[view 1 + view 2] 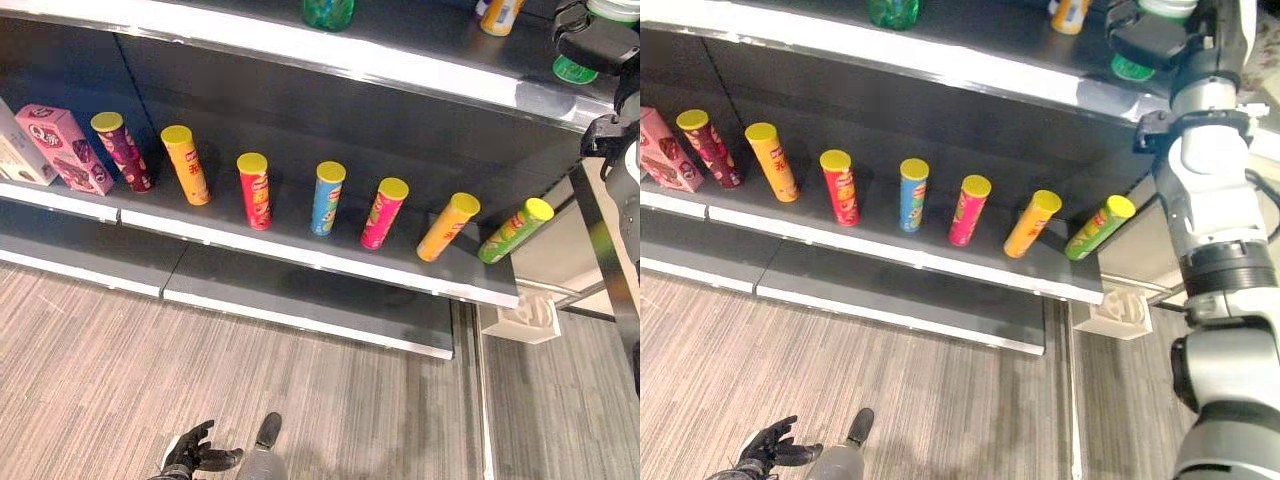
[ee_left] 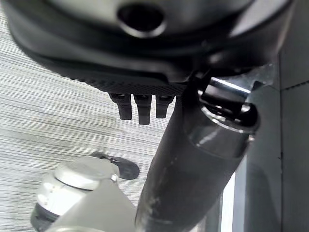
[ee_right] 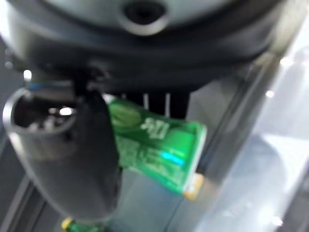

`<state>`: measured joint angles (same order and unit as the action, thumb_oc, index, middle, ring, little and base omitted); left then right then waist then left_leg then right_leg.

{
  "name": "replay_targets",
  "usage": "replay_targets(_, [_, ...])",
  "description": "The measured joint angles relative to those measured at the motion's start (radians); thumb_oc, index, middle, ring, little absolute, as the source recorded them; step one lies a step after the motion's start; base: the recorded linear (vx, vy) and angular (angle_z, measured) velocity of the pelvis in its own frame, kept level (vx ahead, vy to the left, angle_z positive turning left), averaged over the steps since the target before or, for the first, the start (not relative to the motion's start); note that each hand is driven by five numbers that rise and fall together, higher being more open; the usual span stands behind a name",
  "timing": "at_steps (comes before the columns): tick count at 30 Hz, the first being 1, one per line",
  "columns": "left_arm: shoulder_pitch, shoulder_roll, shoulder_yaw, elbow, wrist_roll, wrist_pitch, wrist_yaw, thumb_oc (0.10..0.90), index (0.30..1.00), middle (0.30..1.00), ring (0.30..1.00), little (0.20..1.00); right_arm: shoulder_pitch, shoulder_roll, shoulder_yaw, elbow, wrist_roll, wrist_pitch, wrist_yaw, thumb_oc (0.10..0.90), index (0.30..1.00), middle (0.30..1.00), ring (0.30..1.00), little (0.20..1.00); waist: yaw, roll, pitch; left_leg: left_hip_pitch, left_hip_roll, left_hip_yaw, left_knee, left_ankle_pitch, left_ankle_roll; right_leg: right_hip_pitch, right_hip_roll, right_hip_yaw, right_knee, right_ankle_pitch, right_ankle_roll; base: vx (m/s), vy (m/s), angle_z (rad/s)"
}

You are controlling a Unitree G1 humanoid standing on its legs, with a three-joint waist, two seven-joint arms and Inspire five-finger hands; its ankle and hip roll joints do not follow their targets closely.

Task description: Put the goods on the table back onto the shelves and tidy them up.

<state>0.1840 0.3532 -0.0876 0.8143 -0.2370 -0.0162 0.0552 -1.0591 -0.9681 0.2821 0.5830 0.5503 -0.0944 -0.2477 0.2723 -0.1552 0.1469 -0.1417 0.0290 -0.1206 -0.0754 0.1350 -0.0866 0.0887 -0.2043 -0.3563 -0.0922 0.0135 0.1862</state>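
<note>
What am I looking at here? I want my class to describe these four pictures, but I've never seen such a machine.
It is a humanoid robot restocking a shelf. Two pictures come from cameras in its head, two from cameras on its wrists. The middle shelf holds a row of yellow-lidded snack tubes and a pink box. The right hand, raised to the top shelf, grips a green container. The left hand hangs low above the floor, fingers relaxed, holding nothing.
</note>
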Motion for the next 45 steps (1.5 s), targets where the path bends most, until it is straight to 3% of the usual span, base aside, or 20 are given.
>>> replay_targets(13, [-0.01,0.018,-0.022,-0.002,0.0,0.0,0.001,0.8,0.9,0.9,0.9,0.9,-0.001,0.0,-0.022,0.044,-0.038,0.009,-0.045,0.4,0.3,0.3,0.3,0.3,0.013,-0.001,0.0,-0.022,-0.018,0.0,-0.001,0.003,0.005,-0.021,-0.019,0.001,0.0,0.0,0.001,0.02,0.017,0.01])
replay_targets(28, [-0.023,0.03,-0.031,-0.01,-0.018,-0.003,0.0,0.8,0.9,0.9,0.9,0.9,-0.133,-0.006,-0.023,0.306,-0.028,0.017,-0.064,0.4,0.3,0.3,0.3,0.3,0.03,-0.004,0.002,-0.057,-0.028,-0.032,0.0,0.005,0.007,-0.037,-0.019,-0.026,0.0,0.0,0.001,0.01,0.0,0.06])
replay_targets(41, [-0.029,0.033,-0.033,-0.007,-0.019,-0.003,0.001,0.8,0.9,0.9,0.9,0.9,-0.142,-0.006,-0.023,0.31,-0.014,0.017,-0.064,0.4,0.3,0.3,0.3,0.3,0.033,-0.013,0.007,-0.06,-0.031,-0.035,0.0,0.005,0.008,-0.038,-0.022,-0.032,0.0,-0.001,0.002,0.0,0.001,0.0])
replay_targets(42, [-0.037,0.034,-0.041,0.002,-0.019,-0.003,0.001,0.8,0.9,0.9,0.9,0.9,-0.142,-0.006,-0.023,0.31,-0.014,0.017,-0.064,0.442,0.364,0.364,0.364,0.364,0.033,-0.014,0.007,-0.06,-0.031,-0.037,0.0,0.006,0.008,-0.038,-0.022,-0.033,0.0,-0.001,0.002,-0.01,-0.005,0.03])
replay_targets(43, [-0.042,0.038,-0.055,0.003,-0.019,-0.003,0.002,0.8,0.9,0.9,0.9,0.9,-0.142,-0.006,-0.023,0.31,-0.012,0.017,-0.064,0.714,0.771,0.771,0.771,0.771,0.033,-0.014,0.007,-0.06,-0.032,-0.038,0.0,0.006,0.008,-0.037,-0.022,-0.034,0.0,-0.001,0.002,0.0,0.0,0.0])
replay_targets(44, [-0.044,0.039,-0.062,0.002,-0.019,-0.003,0.001,0.8,0.9,0.9,0.9,0.9,-0.142,-0.006,-0.023,0.31,-0.011,0.017,-0.064,0.8,0.9,0.9,0.9,0.9,0.033,-0.015,0.008,-0.06,-0.032,-0.039,0.0,0.006,0.008,-0.037,-0.022,-0.035,0.0,-0.001,0.002,0.0,0.0,0.0])
replay_targets(45, [-0.045,0.039,-0.066,0.002,-0.019,-0.003,0.001,0.8,0.9,0.9,0.9,0.9,-0.142,-0.006,-0.023,0.31,-0.006,0.017,-0.064,0.8,0.9,0.9,0.9,0.9,0.033,-0.016,0.008,-0.06,-0.032,-0.039,0.0,0.006,0.008,-0.037,-0.022,-0.035,0.0,-0.001,0.002,0.0,0.0,0.0])
